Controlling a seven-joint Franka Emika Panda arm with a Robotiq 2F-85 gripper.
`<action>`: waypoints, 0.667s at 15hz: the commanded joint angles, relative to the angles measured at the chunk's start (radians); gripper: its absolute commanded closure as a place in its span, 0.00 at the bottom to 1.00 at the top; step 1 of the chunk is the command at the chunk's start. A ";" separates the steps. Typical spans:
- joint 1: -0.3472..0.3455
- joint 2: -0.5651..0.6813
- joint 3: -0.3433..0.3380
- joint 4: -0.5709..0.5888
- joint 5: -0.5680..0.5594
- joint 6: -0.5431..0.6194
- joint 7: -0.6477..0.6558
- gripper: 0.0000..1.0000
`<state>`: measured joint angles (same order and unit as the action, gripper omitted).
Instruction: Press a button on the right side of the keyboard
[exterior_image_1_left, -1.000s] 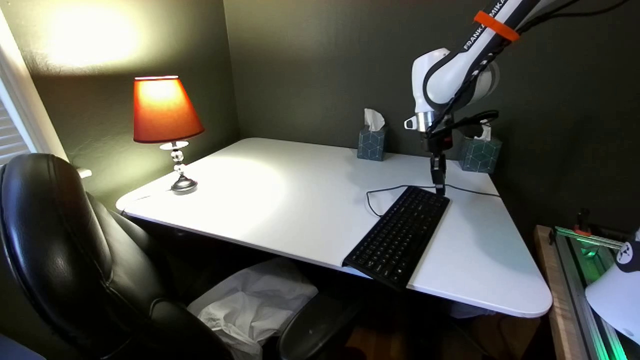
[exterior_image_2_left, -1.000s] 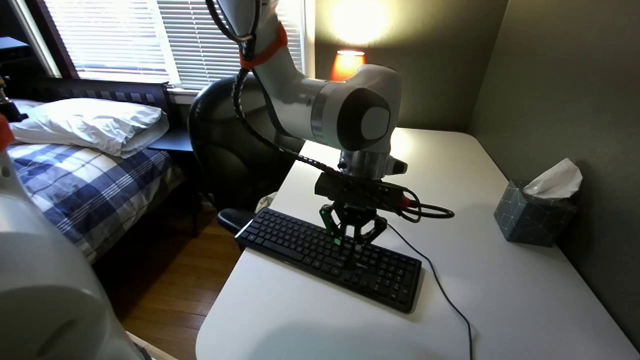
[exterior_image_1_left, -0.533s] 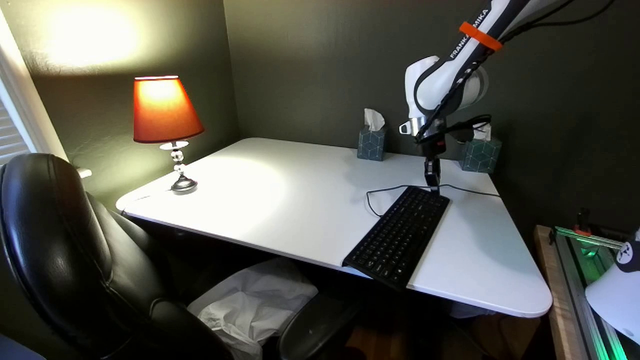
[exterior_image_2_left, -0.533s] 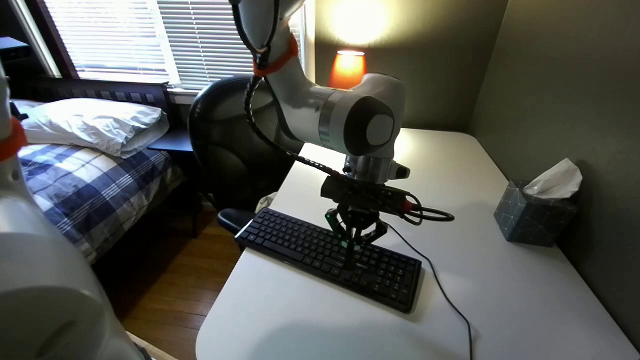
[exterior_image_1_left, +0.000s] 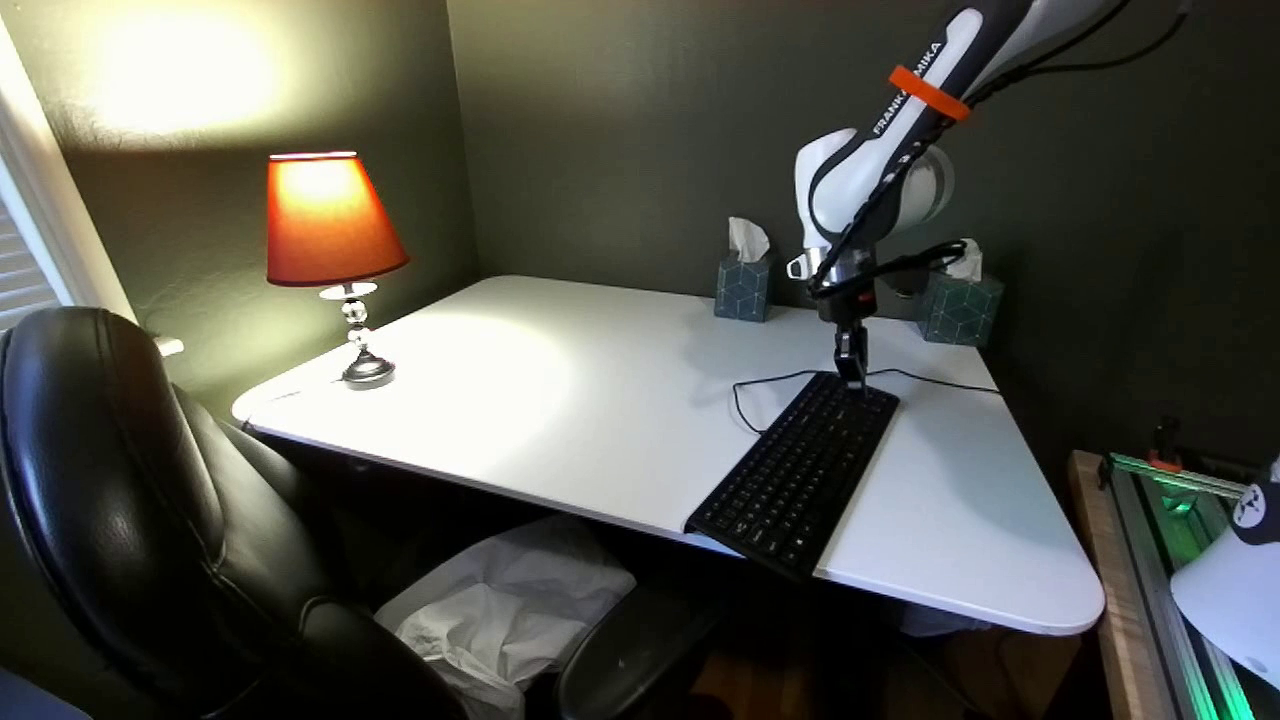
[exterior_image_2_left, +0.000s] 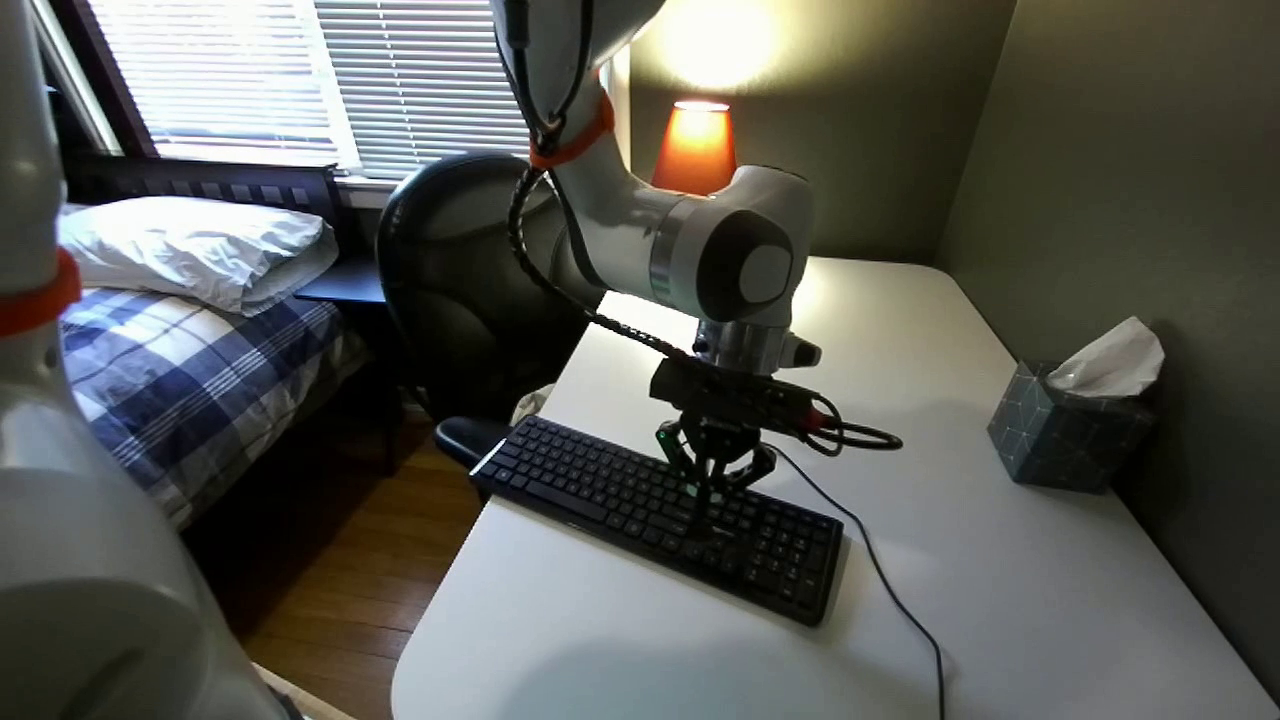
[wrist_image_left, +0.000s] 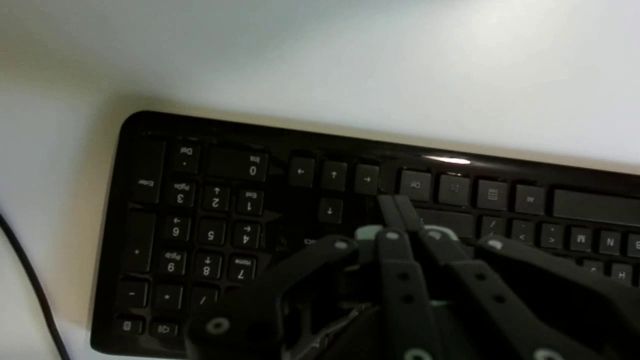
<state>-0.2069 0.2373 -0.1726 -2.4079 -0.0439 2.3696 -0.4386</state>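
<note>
Dark walls (exterior_image_1_left: 620, 150) are standing behind a white counter (exterior_image_1_left: 600, 390), the keyboard (exterior_image_1_left: 800, 470) is lying on it, one end jutting past the edge, I'm holding my gripper (wrist_image_left: 394, 199) over it near the arrow keys (wrist_image_left: 334, 176), fingertips (wrist_image_left: 406, 212) meeting

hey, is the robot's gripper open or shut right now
Shut. In the wrist view, the gripper has its two fingertips side by side over the keyboard, with no visible gap between them.
</note>
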 joint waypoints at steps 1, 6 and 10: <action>-0.024 0.044 0.024 0.033 0.033 0.010 -0.015 1.00; -0.037 0.076 0.039 0.063 0.047 0.009 -0.018 1.00; -0.046 0.099 0.048 0.084 0.058 0.008 -0.017 1.00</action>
<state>-0.2323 0.3059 -0.1442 -2.3461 -0.0151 2.3696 -0.4386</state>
